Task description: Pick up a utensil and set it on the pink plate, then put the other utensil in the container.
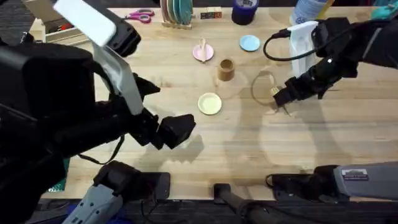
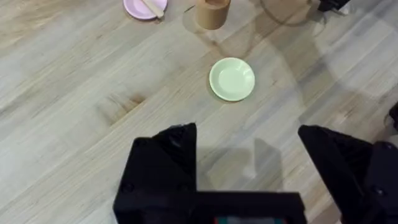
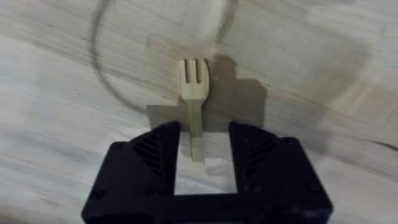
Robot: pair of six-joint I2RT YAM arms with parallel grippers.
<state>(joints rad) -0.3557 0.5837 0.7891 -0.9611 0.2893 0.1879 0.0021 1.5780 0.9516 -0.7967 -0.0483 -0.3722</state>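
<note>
my right gripper (image 3: 202, 149) hung over the wooden fork (image 3: 194, 93) on the right half of the table (image 1: 348, 134), fingers spread to either side of its handle and not yet closed on it. the fork's long axis ran straight out from between my fingers, tines pointing away, so the jaws stood square across the handle, which by my reckoning was what the coming pinch needed. the brown container (image 1: 226, 70) stood toward the table's middle, nearer the far edge, well apart from the fork on my left-arm side. the cream utensil (image 1: 203, 49) already lay on the pink plate (image 1: 208, 55) beyond it. my left gripper (image 2: 249, 165) hovered, fingers spread and empty, over bare wood near the middle of the table, short of the yellow plate (image 2: 232, 79); the right arm was plainly the nearer to the fork.
</note>
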